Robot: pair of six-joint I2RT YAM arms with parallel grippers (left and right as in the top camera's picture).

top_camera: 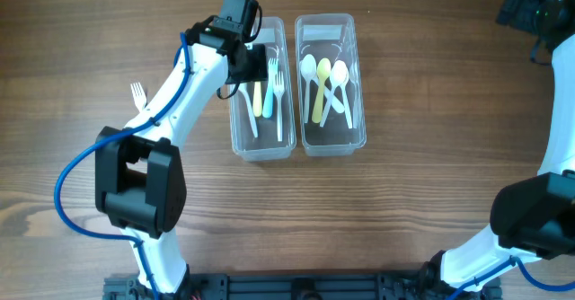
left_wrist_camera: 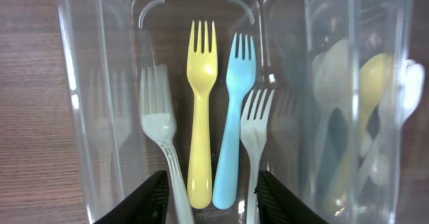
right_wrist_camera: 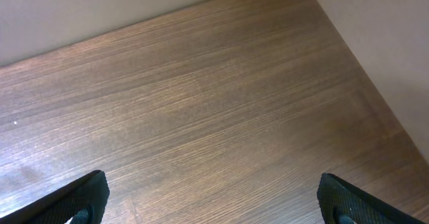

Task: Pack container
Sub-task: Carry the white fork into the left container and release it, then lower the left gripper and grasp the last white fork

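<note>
Two clear plastic containers stand side by side. The left container (top_camera: 262, 143) holds several forks: a yellow fork (left_wrist_camera: 201, 83), a blue fork (left_wrist_camera: 234, 96) and two white forks (left_wrist_camera: 157, 117). The right container (top_camera: 332, 143) holds several spoons (top_camera: 325, 80), white and yellow. One white fork (top_camera: 138, 93) lies loose on the table, left of my left arm. My left gripper (left_wrist_camera: 210, 200) is open and empty, hovering over the far end of the left container. My right gripper (right_wrist_camera: 214, 197) is open and empty over bare table at the far right.
The wooden table (top_camera: 431, 174) surrounds the containers. The right arm (top_camera: 539, 13) sits at the far right corner, by the table's edge. The arm bases stand at the front edge.
</note>
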